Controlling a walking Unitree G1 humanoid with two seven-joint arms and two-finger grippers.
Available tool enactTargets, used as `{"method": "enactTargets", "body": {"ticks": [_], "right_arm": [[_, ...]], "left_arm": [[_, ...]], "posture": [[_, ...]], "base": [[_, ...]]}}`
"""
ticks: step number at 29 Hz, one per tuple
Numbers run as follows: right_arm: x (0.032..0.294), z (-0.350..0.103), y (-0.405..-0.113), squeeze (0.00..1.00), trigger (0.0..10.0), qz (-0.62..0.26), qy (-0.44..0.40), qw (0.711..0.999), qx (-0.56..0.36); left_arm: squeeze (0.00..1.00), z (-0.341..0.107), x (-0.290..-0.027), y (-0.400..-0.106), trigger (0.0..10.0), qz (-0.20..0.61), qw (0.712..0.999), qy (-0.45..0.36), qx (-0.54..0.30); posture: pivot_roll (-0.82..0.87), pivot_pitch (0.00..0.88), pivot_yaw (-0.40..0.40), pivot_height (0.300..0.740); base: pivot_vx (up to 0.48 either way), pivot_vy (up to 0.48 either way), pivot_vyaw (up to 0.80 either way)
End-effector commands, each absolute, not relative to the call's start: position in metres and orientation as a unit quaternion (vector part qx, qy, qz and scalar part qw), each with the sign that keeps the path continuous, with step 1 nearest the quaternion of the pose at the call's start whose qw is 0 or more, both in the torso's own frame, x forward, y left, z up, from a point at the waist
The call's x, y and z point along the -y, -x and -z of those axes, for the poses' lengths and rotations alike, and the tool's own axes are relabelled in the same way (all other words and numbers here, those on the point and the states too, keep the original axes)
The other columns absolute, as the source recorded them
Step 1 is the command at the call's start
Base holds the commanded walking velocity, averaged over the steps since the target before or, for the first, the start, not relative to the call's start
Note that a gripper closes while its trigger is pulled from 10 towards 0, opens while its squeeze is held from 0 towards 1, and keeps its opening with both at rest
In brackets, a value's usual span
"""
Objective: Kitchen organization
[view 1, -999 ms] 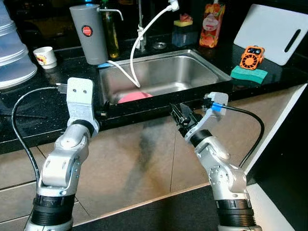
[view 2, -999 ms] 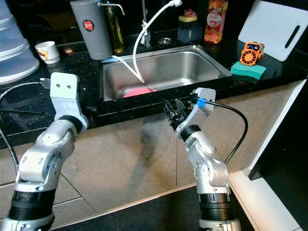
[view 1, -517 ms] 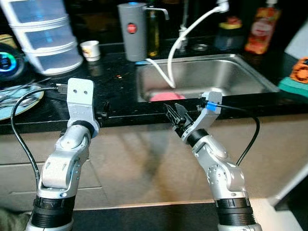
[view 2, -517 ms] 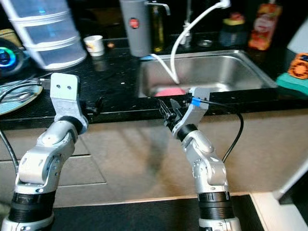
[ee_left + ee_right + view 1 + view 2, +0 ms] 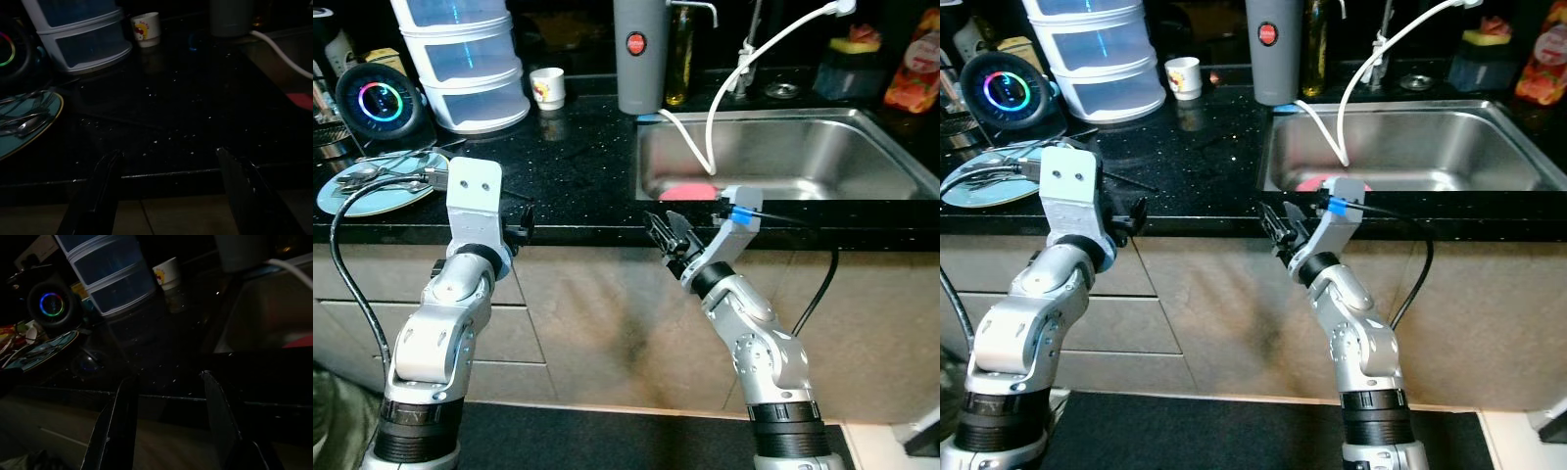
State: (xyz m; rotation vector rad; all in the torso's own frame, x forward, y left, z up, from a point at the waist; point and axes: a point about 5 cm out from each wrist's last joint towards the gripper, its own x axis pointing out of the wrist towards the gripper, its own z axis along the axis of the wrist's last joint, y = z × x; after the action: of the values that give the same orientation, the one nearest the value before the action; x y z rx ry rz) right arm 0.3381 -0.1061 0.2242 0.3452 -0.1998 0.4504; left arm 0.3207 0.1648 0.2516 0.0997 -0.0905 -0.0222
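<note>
A black stone counter point(image 5: 578, 157) runs in front of me, with a steel sink point(image 5: 803, 162) on its right. A pink item point(image 5: 688, 190) lies in the sink near its front wall. At the counter's left, a teal plate point(image 5: 352, 204) holds several pieces of cutlery point(image 5: 382, 174). A small white cup point(image 5: 548, 87) stands near the back. My left gripper point(image 5: 522, 223) is open at the counter's front edge, to the right of the plate. My right gripper point(image 5: 668, 235) is open just below the edge, in front of the sink's left corner. Neither holds anything.
Stacked clear plastic drawers point(image 5: 470, 59) and a round speaker with a glowing ring point(image 5: 374, 98) stand at the back left. A grey jug point(image 5: 638, 54), an oil bottle point(image 5: 680, 54) and a white hose point(image 5: 744, 69) stand behind the sink. Cabinet fronts point(image 5: 587, 323) lie below.
The whole view has swung left: the sink now sits at the right, and the plate, drawers and speaker have come into view. Both grippers hold the same open pose.
</note>
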Motion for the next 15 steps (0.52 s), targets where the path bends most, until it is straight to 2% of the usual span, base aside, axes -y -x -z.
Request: {"method": "enactTargets", "body": {"ticks": [1, 4, 15], "right_arm": [[0.1042, -0.2191, -0.3378, 0.00, 10.0, -0.226, -0.176, 0.954, 0.086], [0.1039, -0.2189, -0.3382, 0.00, 10.0, -0.226, -0.177, 0.954, 0.085], [0.1011, -0.2188, -0.3383, 0.00, 10.0, -0.232, -0.179, 0.952, 0.084]], "left_arm": [[0.00, -0.2483, -0.1667, -0.3195, 10.0, 0.007, 0.998, -0.058, 0.036], [0.00, -0.2485, -0.1659, -0.3189, 10.0, 0.011, 0.998, -0.053, 0.035], [0.00, -0.2511, -0.1650, -0.3175, 10.0, 0.011, 0.998, -0.039, 0.042]], "posture": [[0.02, 0.070, 0.050, 0.740], [0.02, 0.065, 0.048, 0.740], [0.02, 0.056, 0.044, 0.740]], "base": [[0.000, 0.000, 0.00], [0.000, 0.000, 0.00], [0.324, 0.000, 0.00]]}}
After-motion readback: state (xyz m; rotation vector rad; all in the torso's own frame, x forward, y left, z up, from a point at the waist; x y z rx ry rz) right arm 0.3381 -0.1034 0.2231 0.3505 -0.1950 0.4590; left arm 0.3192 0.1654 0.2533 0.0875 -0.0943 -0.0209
